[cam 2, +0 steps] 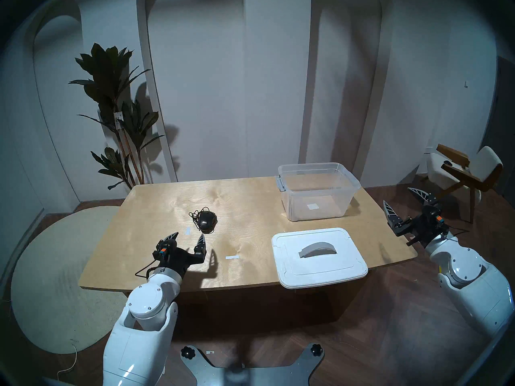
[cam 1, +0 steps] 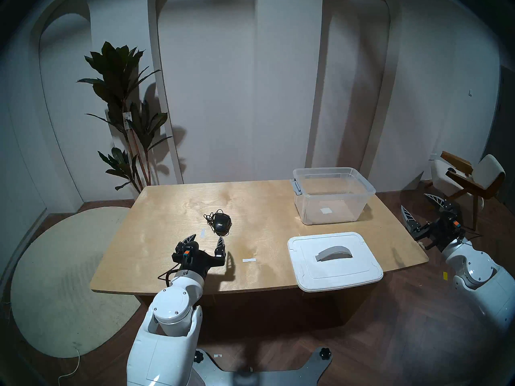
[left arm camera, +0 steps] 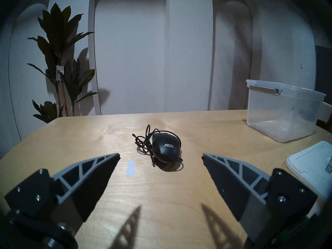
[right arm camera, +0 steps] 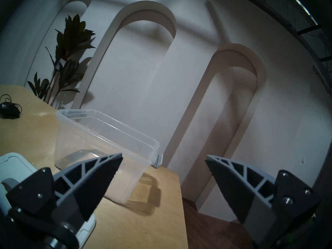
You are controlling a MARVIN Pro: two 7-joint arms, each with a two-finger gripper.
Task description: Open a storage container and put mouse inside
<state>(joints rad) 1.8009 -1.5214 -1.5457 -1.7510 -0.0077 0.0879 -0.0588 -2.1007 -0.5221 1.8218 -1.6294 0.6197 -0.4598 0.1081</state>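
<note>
The black mouse (cam 1: 222, 224) (cam 2: 206, 222) (left arm camera: 166, 147) (right arm camera: 8, 108) with white "AOC" lettering lies left of centre on the wooden table, its thin cord bunched at its far left. My left gripper (cam 1: 206, 237) (cam 2: 188, 235) (left arm camera: 160, 155) hovers just short of it, open and empty. The clear storage container (cam 1: 331, 207) (cam 2: 317, 204) (left arm camera: 280, 113) (right arm camera: 100, 144) stands uncovered and empty at the far right. Its white lid (cam 1: 354, 268) (cam 2: 334, 265) (left arm camera: 309, 162) (right arm camera: 12, 164), with a grey arched handle, lies flat nearer me. Off the table's right edge, my right gripper (cam 1: 414, 201) (cam 2: 397, 195) (right arm camera: 163, 156) is open and empty.
The lid overhangs the near edge of the table (cam 1: 264, 204). Two small strips of white tape (cam 1: 249, 260) (cam 1: 202, 232) lie on the wood. A tall plant (cam 1: 122, 112) stands behind the far left corner, a chair (cam 1: 471, 179) at the far right, a pale rug (cam 1: 55, 279) on the left.
</note>
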